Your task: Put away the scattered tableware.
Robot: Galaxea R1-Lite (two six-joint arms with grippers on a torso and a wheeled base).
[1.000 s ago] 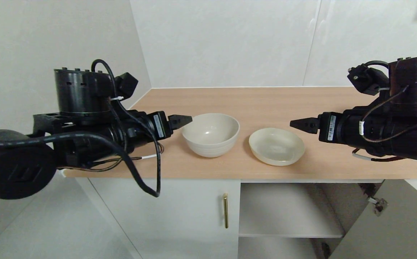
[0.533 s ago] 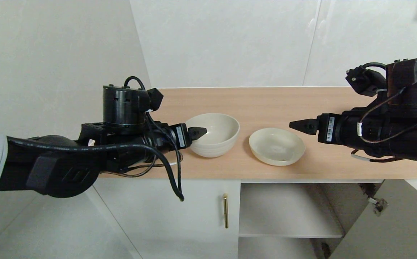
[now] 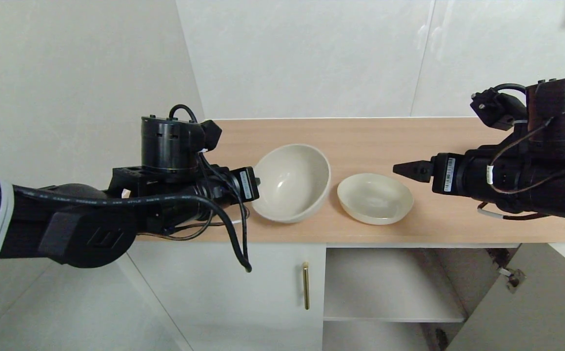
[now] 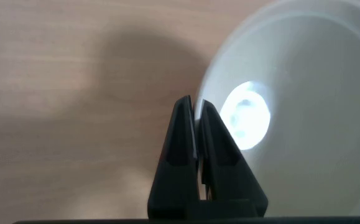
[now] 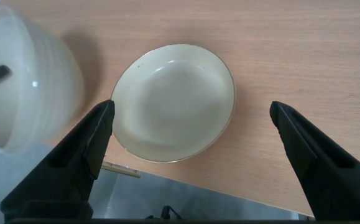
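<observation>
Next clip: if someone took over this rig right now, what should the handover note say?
Left gripper: shut on the bowl rim; the bowl hangs tilted over the counter.
Right gripper: open, empty, beside the dish, not touching it.
Dish: flat on the counter, right of the bowl.
Done: bowl gripped; nothing stored.
Left: put away the bowl and dish, likely in the open cupboard below.

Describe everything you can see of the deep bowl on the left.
The bowl is deep, round and cream-white, glossy like glazed ceramic, with faint ribs outside. It is empty and tilted, mouth toward the robot. The left gripper pinches its left rim, one finger inside, one outside. It is over the wooden counter, left of the shallow dish and apart from it.
</observation>
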